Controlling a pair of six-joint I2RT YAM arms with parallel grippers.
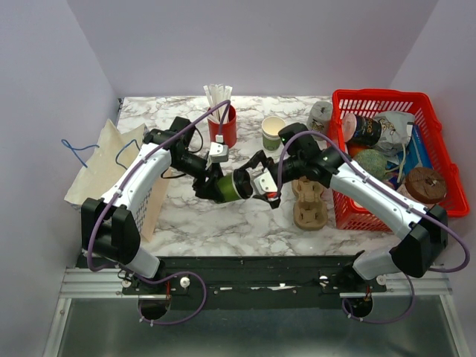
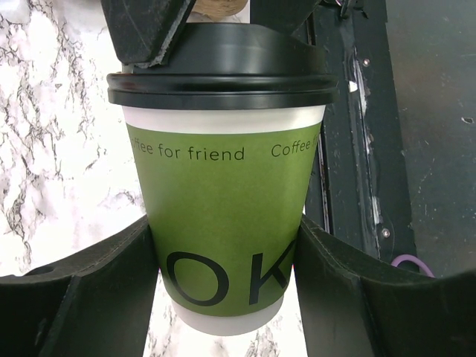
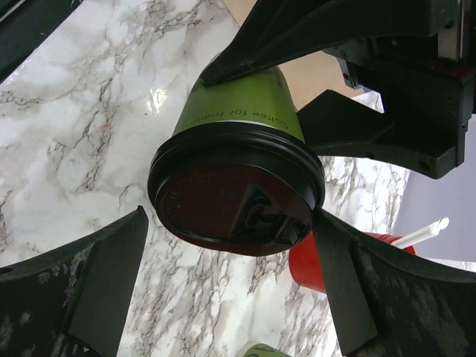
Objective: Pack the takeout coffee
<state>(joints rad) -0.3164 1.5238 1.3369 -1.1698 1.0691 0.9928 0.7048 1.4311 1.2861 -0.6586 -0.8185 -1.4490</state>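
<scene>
Left tool (image 2: 223, 290) is clamped on the smooth green-banded paper cup (image 2: 223, 216), tipped sideways in mid-air over the middle of the marble table (image 1: 223, 223). Right tool (image 3: 230, 223) gapes wide either side of its glossy round black lid (image 3: 238, 197).

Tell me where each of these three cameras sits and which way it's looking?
Top external: fixed above and behind the bases, looking down on the marble table; left arm and right arm meet at the cup.
Left wrist: rides the left arm, looking along the left gripper, which clamps the cup's green body.
Right wrist: rides the right arm, facing the black lid head-on, inside the open right gripper.
Shared: both wrist views show the same lidded cup.
</scene>
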